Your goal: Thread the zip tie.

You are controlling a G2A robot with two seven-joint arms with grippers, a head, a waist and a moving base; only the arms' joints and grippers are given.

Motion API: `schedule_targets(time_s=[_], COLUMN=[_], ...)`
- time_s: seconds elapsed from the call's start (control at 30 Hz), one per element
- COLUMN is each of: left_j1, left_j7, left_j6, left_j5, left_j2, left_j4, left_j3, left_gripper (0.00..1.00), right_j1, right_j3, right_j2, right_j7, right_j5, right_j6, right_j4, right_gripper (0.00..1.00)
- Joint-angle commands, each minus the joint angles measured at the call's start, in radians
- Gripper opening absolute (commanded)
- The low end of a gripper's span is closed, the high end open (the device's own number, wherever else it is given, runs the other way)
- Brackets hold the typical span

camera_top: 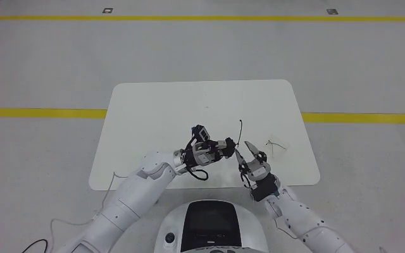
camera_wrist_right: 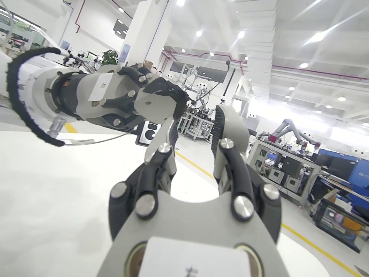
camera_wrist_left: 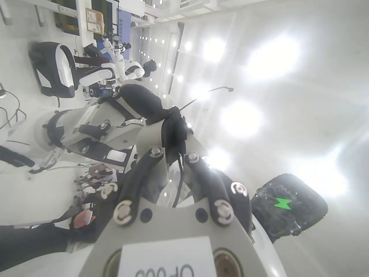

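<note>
A thin black zip tie (camera_top: 242,129) stands up from my left gripper (camera_top: 231,146), which is shut on its lower end above the white table (camera_top: 158,126). In the left wrist view the tie (camera_wrist_left: 230,89) juts out past the closed fingertips (camera_wrist_left: 173,116), its small head at the far end. My right gripper (camera_top: 249,156) hangs just right of the left one, open, with nothing between its fingers. In the right wrist view the open fingers (camera_wrist_right: 220,125) frame a gap, and the left gripper (camera_wrist_right: 161,96) sits close beyond them with the tie's head (camera_wrist_right: 227,63) raised above.
A second black zip tie (camera_top: 276,145) lies loose on the table to the right of both grippers. The table's far half and left side are bare. Its front edge (camera_top: 190,188) runs close under the arms.
</note>
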Motion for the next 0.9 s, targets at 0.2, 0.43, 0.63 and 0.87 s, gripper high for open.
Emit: schedule_targets(time_s=[0.2, 0.43, 0.63, 0.87], left_j1=[0.0, 0.0, 0.0, 0.0], left_j7=[0.0, 0.0, 0.0, 0.0], left_j6=[0.0, 0.0, 0.0, 0.0], left_j5=[0.0, 0.0, 0.0, 0.0], left_j2=[0.0, 0.0, 0.0, 0.0], left_j4=[0.0, 0.0, 0.0, 0.0], left_j3=[0.0, 0.0, 0.0, 0.0], left_gripper=[0.0, 0.0, 0.0, 0.0], right_j1=[-0.001, -0.009, -0.016, -0.02], right_j3=[0.007, 0.021, 0.034, 0.045], right_j2=[-0.015, -0.026, -0.032, -0.041], right_j7=[-0.01, -0.022, -0.02, -0.02], right_j5=[-0.014, -0.024, -0.038, -0.047], right_j6=[-0.012, -0.016, -0.028, -0.038], right_j4=[0.007, 0.004, 0.001, 0.0], right_gripper=[0.21, 0.15, 0.16, 0.15])
